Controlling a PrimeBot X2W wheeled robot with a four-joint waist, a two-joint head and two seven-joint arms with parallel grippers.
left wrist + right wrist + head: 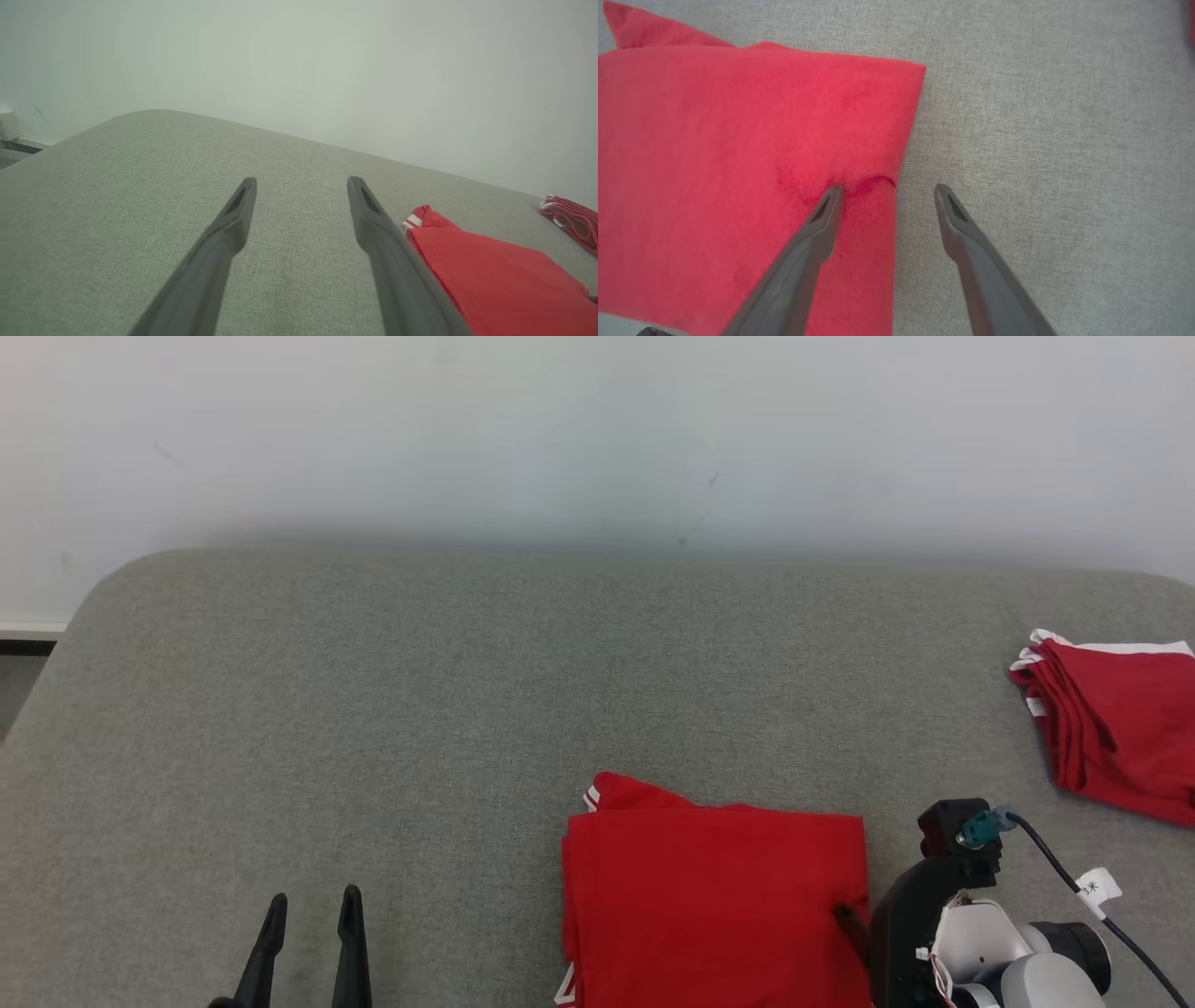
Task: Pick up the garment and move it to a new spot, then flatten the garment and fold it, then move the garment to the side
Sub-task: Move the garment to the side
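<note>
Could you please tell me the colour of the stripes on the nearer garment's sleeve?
White stripes on the red garment; best in the left wrist view.

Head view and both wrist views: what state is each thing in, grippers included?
red garment: folded to a flat rectangle, lying on the grey surface
stack of red garments: folded, lying apart at the far right
left gripper: open, empty, clear of the red garment
right gripper: open, straddling the red garment's right edge, one fingertip on puckered cloth
</note>
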